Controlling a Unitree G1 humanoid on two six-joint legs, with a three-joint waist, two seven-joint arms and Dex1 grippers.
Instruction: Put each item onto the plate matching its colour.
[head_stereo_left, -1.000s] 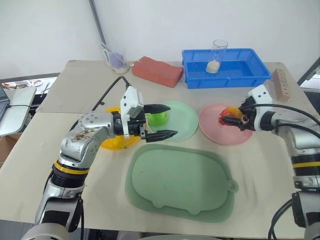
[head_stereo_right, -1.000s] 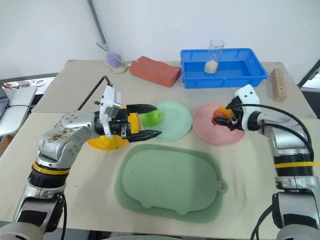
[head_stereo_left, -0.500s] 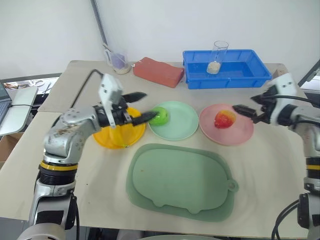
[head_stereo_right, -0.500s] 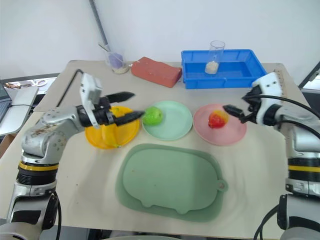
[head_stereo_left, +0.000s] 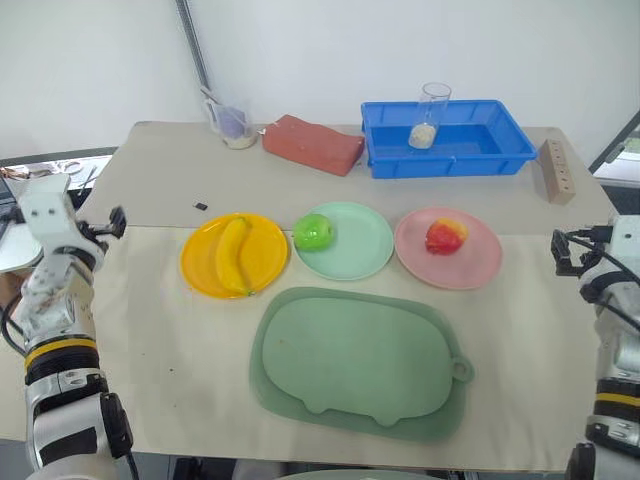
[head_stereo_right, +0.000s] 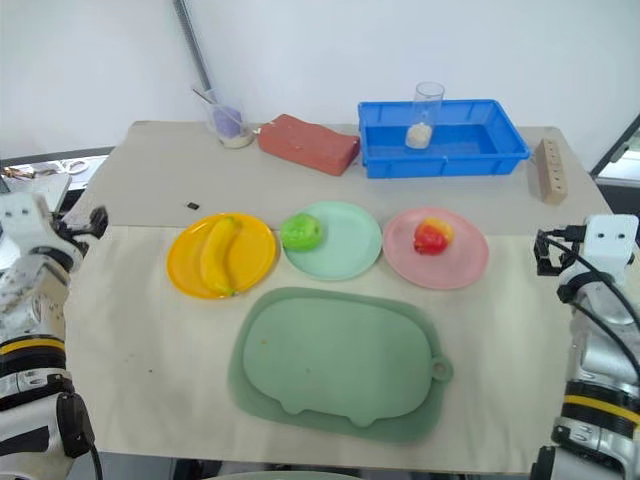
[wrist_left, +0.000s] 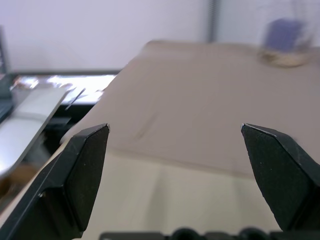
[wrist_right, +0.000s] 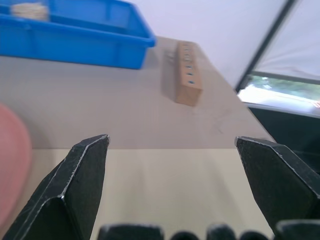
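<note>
The yellow banana (head_stereo_left: 231, 254) lies on the yellow plate (head_stereo_left: 268, 250). On the pale mint plate (head_stereo_left: 362, 245), near its left rim, rests the green apple (head_stereo_left: 313, 232). The red-orange peach (head_stereo_left: 443, 236) sits on the pink plate (head_stereo_left: 475, 262). My left gripper (head_stereo_left: 104, 226) hangs at the table's far left edge, well away from the plates; the left wrist view shows it open (wrist_left: 174, 129) and empty. At the far right edge, beside the pink plate, my right gripper (head_stereo_left: 568, 251) is held off the table, open (wrist_right: 171, 140) with nothing between its fingers.
A large dull-green tray (head_stereo_left: 355, 362) lies in front of the plates. At the back stand a red brick (head_stereo_left: 313, 143), a blue bin (head_stereo_left: 450, 160) holding a glass cup (head_stereo_left: 428, 113), a small cup (head_stereo_left: 233, 123) and a wooden block (head_stereo_left: 556, 170).
Both arms swung outward from the plates to the table's sides: the left from over the yellow plate, the right from beside the peach. Both grippers stayed open.
</note>
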